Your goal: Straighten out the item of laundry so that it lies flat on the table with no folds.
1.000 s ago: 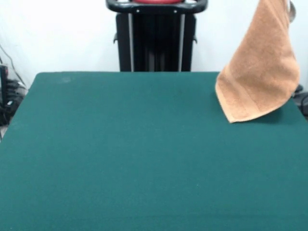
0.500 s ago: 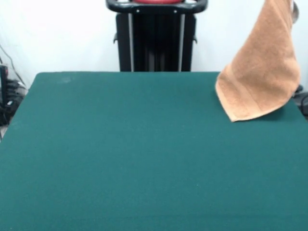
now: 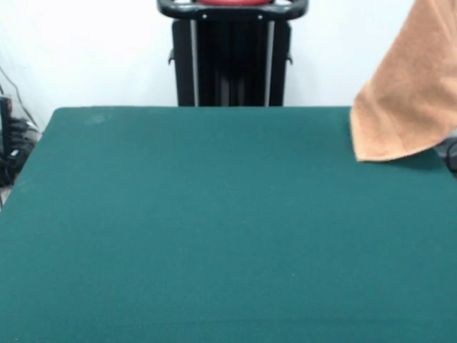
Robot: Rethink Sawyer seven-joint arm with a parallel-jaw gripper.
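Note:
The orange-tan towel [image 3: 410,93] hangs in the air at the far right of the front view. It runs from the top right corner down to a lower edge just above the table's far right corner. A woven band shows near its bottom edge, and its shadow lies on the felt below. No label shows. The dark green table [image 3: 214,214] fills the rest of the view. The gripper is out of the picture above the towel's top end, so what holds the towel is hidden.
The robot's black pedestal [image 3: 232,57] stands behind the table's far edge at the middle. Dark cables and gear [image 3: 11,143] lie off the table's left side. A dark object [image 3: 451,153] sits at the right edge.
The hanging towel has moved to the right and risen, with more of it now cut off by the right edge. The grey part seen at its top earlier has left the picture.

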